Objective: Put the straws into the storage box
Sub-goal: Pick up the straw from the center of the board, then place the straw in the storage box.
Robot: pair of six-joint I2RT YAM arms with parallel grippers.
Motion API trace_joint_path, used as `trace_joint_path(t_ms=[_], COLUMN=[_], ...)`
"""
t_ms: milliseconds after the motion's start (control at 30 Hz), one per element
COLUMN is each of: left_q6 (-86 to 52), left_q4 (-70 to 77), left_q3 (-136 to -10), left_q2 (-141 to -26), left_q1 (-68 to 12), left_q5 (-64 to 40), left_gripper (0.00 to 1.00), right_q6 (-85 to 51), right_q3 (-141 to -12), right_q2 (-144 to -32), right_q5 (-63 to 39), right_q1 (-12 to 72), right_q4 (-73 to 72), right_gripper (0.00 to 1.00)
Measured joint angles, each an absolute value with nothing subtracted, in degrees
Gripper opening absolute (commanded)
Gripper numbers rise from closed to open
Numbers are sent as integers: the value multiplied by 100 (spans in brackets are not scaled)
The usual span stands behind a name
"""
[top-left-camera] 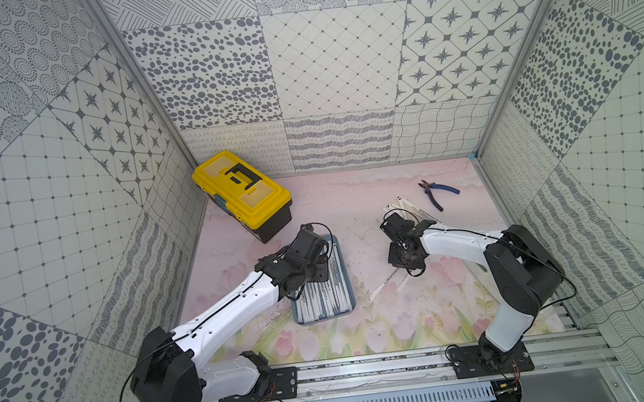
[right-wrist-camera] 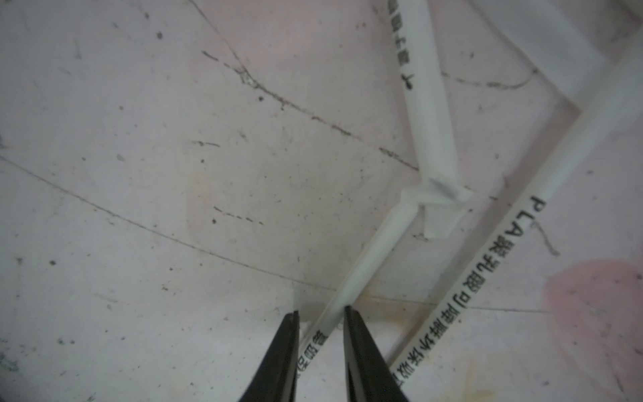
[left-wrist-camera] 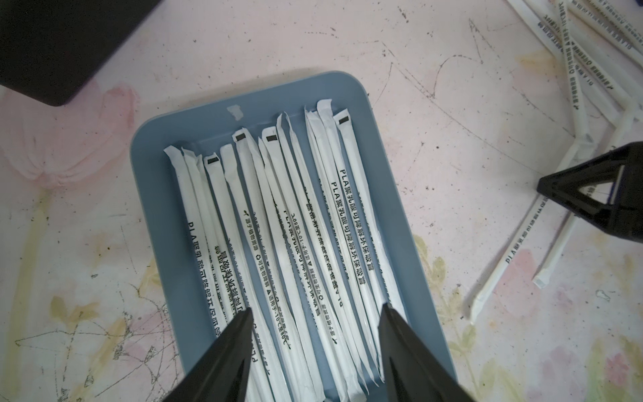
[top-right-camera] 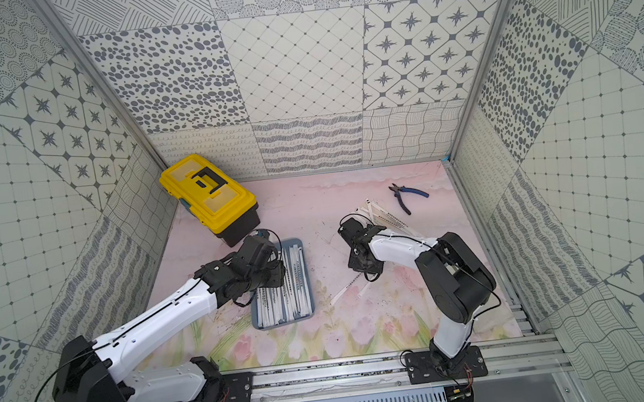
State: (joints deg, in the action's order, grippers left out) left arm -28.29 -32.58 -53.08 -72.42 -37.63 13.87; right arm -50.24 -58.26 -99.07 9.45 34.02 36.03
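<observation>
1 pink flowered counter point(top-left-camera: 355, 214) carries everything. 1 yellow toolbox point(top-left-camera: 243, 192) sits at its far left corner. 1 storage box point(left-wrist-camera: 149, 209) lies near the middle, under the left gripper point(left-wrist-camera: 316, 309), whose jaws hang released above it with nothing between them. 1 pair of blue-handled pliers point(top-left-camera: 437, 193) lies far right.

The straws point(left-wrist-camera: 288, 226) in the box number at least 11. They lie lengthwise and overlap, so an exact count is hard. 2 loose straws point(top-left-camera: 384, 284) lie on the counter right of the box. The right gripper point(right-wrist-camera: 320, 309) has its jaws narrowly astride 1 of them; I cannot tell whether they pinch it. A further heap point(top-right-camera: 383, 213) is partly hidden behind the right arm.
</observation>
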Motion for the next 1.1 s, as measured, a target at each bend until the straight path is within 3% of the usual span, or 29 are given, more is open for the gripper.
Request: trace_joint_path(t_ms=[233, 567, 867, 1100], left_q6=[-2827, -2792, -2989, -3046], left_q4=[-3317, -3686, -4191, -4436], left_q3=[-5284, -5181, -4965, -4908], left_q2=[-7037, -6442, -5861, -5564], left_q1=[-3616, -2818, -1717, -1466], left_q5=[1393, 1391, 1542, 1667], left_gripper=[62, 62, 62, 62], right_q6=[-5061, -5059, -4807, -4733], right_q3=[-5905, -7507, -10296, -11483], right_q2=[-9911, -10077, -12090, -13251], right_q5=[1037, 1041, 644, 537], right_q1=[3651, 5103, 5817, 5942], right_q4=[3715, 4263, 4147, 4331], right_gripper=[11, 8, 8, 8])
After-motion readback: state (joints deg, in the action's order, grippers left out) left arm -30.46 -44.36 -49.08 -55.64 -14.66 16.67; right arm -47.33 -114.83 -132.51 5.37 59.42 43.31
